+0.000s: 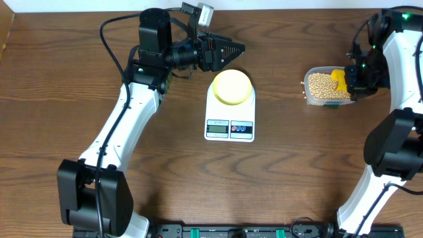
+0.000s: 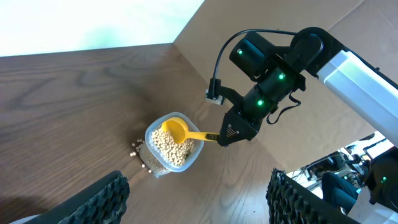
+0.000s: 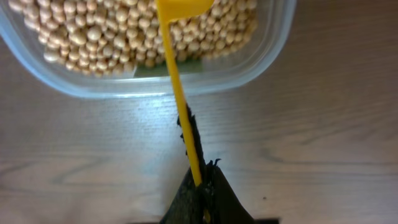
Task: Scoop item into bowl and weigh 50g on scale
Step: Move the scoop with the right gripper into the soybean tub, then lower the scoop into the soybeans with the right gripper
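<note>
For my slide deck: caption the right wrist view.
Right gripper pinches the yellow scoop by its handle, head in the clear tub of beans.

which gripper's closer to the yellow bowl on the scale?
Left. The left gripper sits just beyond the bowl; the right gripper is far off at the tub, shut on the scoop.

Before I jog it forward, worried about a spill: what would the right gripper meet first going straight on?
Likely the near wall of the clear tub, ahead of the right gripper holding the scoop; relative height is unclear.
</note>
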You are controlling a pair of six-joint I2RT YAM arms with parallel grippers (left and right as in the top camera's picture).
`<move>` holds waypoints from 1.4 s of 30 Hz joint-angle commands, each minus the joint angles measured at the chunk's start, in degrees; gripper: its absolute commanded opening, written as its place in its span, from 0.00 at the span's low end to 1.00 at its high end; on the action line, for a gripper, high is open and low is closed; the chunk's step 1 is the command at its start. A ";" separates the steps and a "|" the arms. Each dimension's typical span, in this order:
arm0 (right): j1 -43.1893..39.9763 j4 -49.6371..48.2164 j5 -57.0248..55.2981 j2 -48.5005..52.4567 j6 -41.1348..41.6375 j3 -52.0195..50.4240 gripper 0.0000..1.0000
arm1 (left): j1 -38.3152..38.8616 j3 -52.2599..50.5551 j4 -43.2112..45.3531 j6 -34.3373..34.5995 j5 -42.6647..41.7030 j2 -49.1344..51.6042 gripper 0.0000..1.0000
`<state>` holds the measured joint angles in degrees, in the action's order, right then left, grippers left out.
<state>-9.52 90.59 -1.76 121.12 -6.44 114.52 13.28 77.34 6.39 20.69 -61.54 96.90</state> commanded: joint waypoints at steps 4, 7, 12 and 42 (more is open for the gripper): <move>0.59 -5.31 -0.26 0.13 0.59 0.92 0.01 | -0.09 0.00 0.07 -1.20 -0.35 -0.72 0.73; 0.61 -7.67 -0.24 0.13 0.59 0.92 0.01 | -0.09 0.00 0.07 -1.20 -0.35 -0.72 0.73; 0.61 -10.75 -0.24 0.13 0.59 0.98 0.01 | -0.09 0.00 0.07 -1.20 -0.35 -0.72 0.73; 1.25 -19.50 8.13 0.13 0.61 0.96 0.48 | -0.09 0.00 -0.37 -1.20 -0.35 -0.72 0.73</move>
<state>-8.40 72.18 6.39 120.53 -6.17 115.44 13.28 77.34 6.15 20.69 -61.54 96.90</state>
